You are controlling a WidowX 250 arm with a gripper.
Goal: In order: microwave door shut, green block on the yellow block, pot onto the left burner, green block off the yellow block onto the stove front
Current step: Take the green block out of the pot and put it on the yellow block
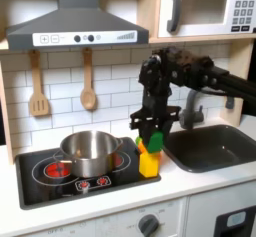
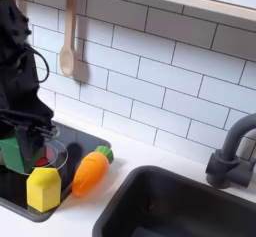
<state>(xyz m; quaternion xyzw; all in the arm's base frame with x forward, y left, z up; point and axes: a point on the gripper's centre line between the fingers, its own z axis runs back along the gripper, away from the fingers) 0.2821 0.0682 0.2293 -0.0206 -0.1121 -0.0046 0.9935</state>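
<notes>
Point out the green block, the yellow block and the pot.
green block [image 1: 155,141]: first exterior view, on its front face, below the gripper.
yellow block [image 2: 43,189]: second exterior view, on its front face.
pot [image 1: 88,151]: first exterior view, on its shiny outer wall.

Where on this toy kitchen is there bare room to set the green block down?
Free: the glossy strip in front of the pot, by the red dials, and the white counter before the sink. Crowded: the cooktop's right edge, where the gripper holds the green block over the yellow block.
</notes>
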